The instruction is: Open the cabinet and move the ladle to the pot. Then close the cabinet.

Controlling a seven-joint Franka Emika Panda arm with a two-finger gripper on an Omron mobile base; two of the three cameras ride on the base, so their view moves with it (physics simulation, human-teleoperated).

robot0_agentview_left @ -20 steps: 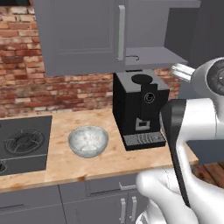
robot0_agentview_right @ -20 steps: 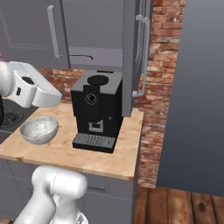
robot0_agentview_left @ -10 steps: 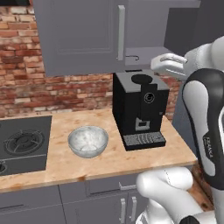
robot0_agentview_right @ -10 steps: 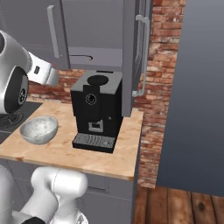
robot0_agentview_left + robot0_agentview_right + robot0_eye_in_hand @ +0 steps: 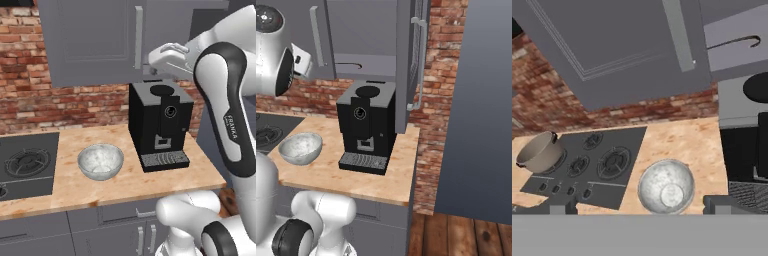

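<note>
Now | gripper (image 5: 150,64) open, empty, swung left toward cabinet (image 5: 95,40) | ladle (image 5: 734,42) unmoved inside

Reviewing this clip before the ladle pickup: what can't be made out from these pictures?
- Ladle: right base view shows just a thin hooked handle on the cabinet shelf; the closed left door hides the bowl end.
- Pincer: hand view shows only gray fingertips at the bottom edge; in the left base view the hand's white housing covers it.
- Pot: hand view, too oblique to see inside.
- Cabinet: top cut off by the frame.
</note>
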